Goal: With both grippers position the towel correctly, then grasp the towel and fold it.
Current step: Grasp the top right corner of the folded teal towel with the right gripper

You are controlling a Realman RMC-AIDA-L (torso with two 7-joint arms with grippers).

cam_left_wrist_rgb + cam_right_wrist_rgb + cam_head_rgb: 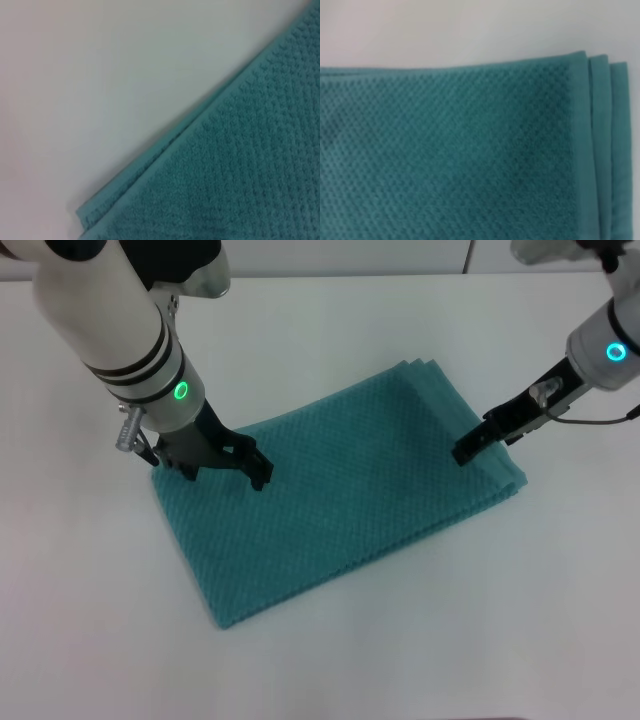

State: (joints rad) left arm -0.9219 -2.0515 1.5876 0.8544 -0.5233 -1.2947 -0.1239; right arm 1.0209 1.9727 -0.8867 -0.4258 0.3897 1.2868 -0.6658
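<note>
**Towel flat, claws at both ends**

The towel (340, 490) is laid folded, in layers, on the white desk (90, 620). Its left end is below the left claw (235, 462), prongs spread. Its right end is below the right claw (466, 451), open and not gripping.

Bright, even overhead light washes the white worktop (330, 670); faint soft shadows edge the towel (340, 500). Both wrist views are softly blurred, the head view sharper.
</note>
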